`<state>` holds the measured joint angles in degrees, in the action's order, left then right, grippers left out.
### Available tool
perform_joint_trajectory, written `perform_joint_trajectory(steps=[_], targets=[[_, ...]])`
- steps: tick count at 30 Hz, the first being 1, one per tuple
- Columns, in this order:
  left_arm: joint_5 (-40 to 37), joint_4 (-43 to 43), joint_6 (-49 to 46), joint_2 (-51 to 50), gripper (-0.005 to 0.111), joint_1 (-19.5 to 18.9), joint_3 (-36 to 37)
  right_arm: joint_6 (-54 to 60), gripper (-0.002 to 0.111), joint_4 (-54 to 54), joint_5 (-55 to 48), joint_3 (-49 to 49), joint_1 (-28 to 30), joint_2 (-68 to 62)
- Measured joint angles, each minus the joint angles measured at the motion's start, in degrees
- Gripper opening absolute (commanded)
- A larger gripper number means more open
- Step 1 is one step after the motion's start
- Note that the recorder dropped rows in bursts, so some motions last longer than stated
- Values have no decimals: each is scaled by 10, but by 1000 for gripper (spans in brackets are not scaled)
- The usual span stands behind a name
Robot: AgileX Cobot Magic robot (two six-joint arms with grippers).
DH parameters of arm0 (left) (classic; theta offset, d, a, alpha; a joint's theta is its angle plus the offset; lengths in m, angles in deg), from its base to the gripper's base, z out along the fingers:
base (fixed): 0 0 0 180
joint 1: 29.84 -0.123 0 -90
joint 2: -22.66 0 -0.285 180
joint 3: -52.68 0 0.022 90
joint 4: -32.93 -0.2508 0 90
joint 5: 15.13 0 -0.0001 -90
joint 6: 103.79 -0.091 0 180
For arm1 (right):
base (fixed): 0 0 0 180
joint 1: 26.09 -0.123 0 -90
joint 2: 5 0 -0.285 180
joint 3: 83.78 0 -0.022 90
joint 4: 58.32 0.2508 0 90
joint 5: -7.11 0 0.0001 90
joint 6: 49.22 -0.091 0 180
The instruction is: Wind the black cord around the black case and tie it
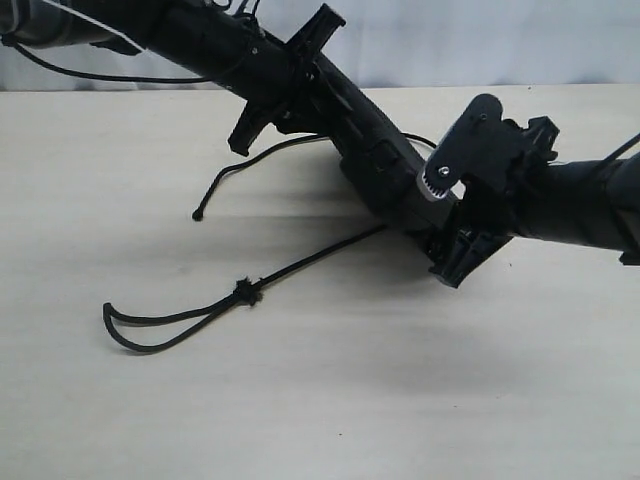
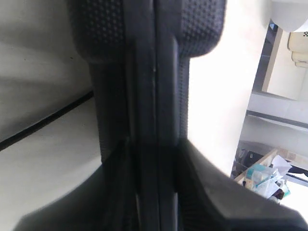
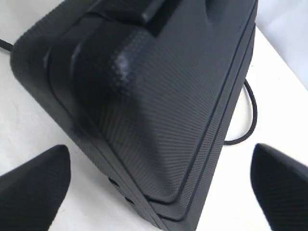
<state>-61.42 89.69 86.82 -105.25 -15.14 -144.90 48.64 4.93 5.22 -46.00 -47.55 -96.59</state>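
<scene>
1. The left claw (image 1: 284,82) grips the case (image 1: 375,150) by its upper end, holding it tilted over the table (image 1: 330,400).
2. The right claw (image 1: 458,195) stands wide at the case's lower end, a finger on either side, neither pressing it.
3. The cord (image 1: 300,265) lies on the table left of the case. It has a loop and a small knot (image 1: 245,290), and one strand runs under the case.

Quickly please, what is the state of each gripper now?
Left gripper: closed, holding the case.
Right gripper: open, fingers on either side of the case, not gripping.
</scene>
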Motion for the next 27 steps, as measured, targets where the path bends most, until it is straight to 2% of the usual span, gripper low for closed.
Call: perform_joint_trajectory(steps=[7,13,17,19,22,24,27], targets=[[-2,0,-4,0,0,0,0,0,94,28,9,0,-18,0],[0,0,-9,0,0,0,0,0,94,30,135,0,-109,-15],[0,0,-10,0,0,0,0,-13,94,16,185,0,-141,-60],[0,0,-10,0,0,0,0,-58,90,-6,240,0,-154,-84],[0,0,-10,0,0,0,0,-158,74,-52,314,0,-163,-100],[5,3,-10,0,0,0,-1,-214,59,-87,324,1,-165,-102],[7,7,-24,1,0,0,-5,-273,25,-125,326,2,-168,-105]])
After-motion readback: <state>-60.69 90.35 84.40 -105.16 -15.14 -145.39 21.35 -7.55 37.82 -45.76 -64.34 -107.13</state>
